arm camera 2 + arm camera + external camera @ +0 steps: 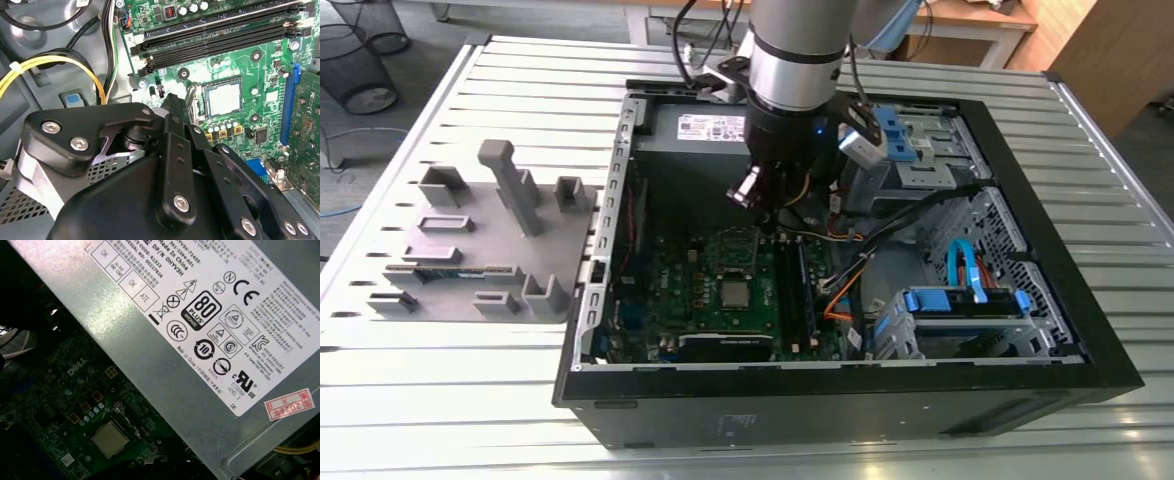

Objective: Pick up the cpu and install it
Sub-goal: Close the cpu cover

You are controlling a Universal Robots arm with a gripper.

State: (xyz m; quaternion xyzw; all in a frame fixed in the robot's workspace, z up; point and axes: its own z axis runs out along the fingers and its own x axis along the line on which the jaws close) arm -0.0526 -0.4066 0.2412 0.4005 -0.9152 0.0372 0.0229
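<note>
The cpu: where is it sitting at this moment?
The cpu lies on the green motherboard inside the open case, with the black memory slots next to it toward the exterior view's right.

Exterior view: arm (794,60) cut off by top edge; cpu (738,293) too small for surface detail. Second wrist view: gripper (172,102) body hides much of motherboard (240,60); yellow cable (50,62) runs off picture edge. First wrist view: power supply (200,340) cut off by picture edges, blocks part of motherboard; darkest corner blurred.

cpu (738,293) on motherboard (670,292) | motherboard in case (854,392) | tool (774,212) above motherboard
</note>
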